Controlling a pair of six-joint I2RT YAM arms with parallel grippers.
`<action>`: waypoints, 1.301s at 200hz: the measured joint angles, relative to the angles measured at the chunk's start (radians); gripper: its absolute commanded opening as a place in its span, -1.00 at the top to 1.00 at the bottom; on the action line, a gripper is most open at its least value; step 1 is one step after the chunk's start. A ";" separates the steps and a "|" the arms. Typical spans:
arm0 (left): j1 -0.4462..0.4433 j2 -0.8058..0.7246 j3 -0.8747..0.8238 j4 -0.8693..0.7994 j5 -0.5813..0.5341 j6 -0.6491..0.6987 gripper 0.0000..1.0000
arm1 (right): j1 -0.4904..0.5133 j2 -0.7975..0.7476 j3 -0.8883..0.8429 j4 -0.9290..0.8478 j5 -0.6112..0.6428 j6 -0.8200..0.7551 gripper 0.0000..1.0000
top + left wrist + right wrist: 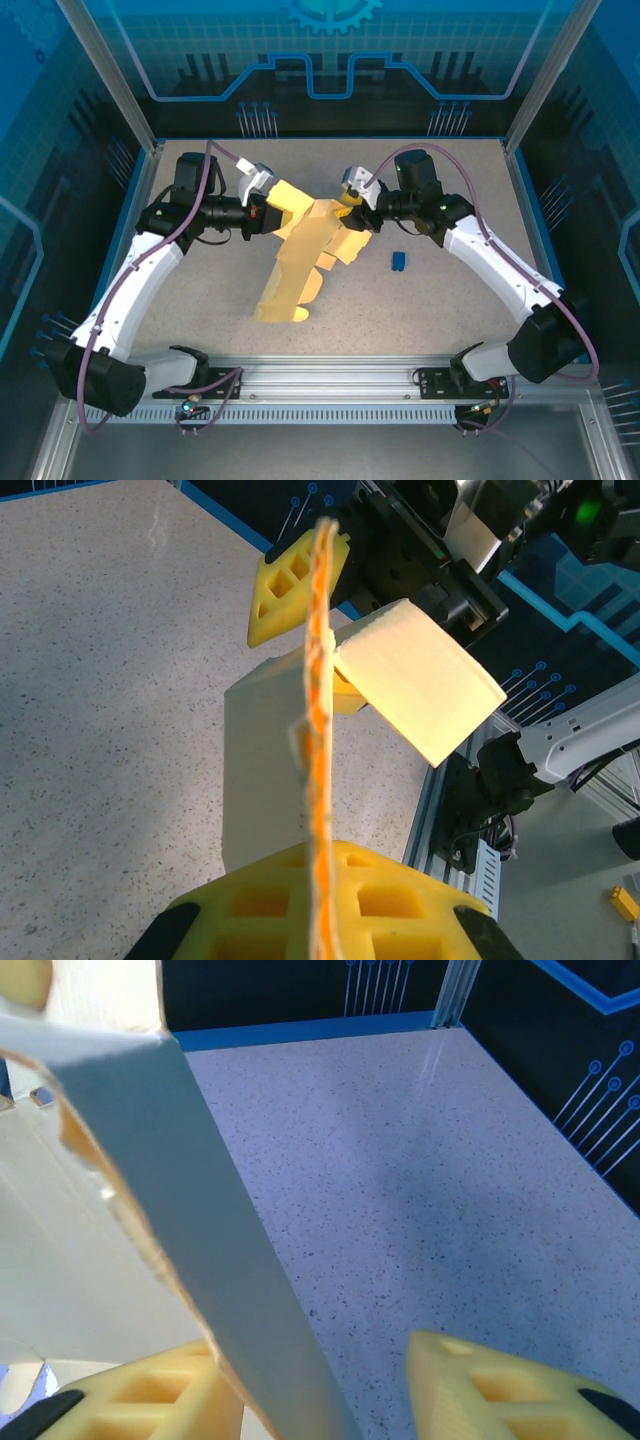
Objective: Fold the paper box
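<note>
Table (450,320): speckled grey surface, with both arm bases at its near edge.
Paper box (295,260): pale yellow die-cut sheet at mid-table, spanning between the two grippers. Near end hangs low over the table, far end is raised, flaps partly bent.
Blue object (398,262): small item on the table, right of the paper box and apart from it.
Left gripper (268,212): clamped tight on the far-left flap, which runs edge-on between its fingers (300,900).
Right gripper (355,212): at the far-right edge, jaws partly apart. A flap stands in the gap beside one of its fingers (130,1400), unclamped.
</note>
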State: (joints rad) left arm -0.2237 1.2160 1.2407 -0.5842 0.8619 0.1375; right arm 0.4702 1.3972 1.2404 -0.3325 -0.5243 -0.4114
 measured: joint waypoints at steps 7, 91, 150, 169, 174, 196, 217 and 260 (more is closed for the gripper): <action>0.000 0.000 0.000 0.003 0.000 0.000 1.00 | 0.000 -0.001 -0.010 0.014 0.001 0.003 0.44; -0.001 0.003 0.000 0.059 -0.026 -0.135 0.90 | 0.109 -0.120 -0.175 0.191 0.343 0.039 0.90; -0.002 0.014 -0.030 0.148 -0.118 -0.355 0.81 | 0.289 -0.096 -0.190 0.252 0.835 0.081 0.94; -0.003 0.014 -0.060 0.173 -0.163 -0.392 0.77 | 0.280 -0.079 -0.170 0.192 0.806 0.102 0.96; -0.003 0.014 -0.067 0.181 -0.175 -0.399 0.74 | 0.273 -0.073 -0.157 0.166 0.787 0.108 0.97; -0.003 0.014 -0.105 0.224 -0.219 -0.427 0.62 | 0.233 -0.048 -0.099 0.061 0.691 0.135 1.00; -0.004 0.014 -0.151 0.269 -0.257 -0.451 0.48 | 0.184 -0.018 -0.049 -0.042 0.567 0.162 1.00; -0.005 0.014 -0.198 0.258 -0.423 -0.476 0.04 | 0.078 0.106 0.049 -0.232 0.358 0.222 1.00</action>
State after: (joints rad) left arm -0.2291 1.2304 1.0424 -0.3264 0.4389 -0.3386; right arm 0.5484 1.5028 1.2892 -0.5640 -0.1661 -0.1894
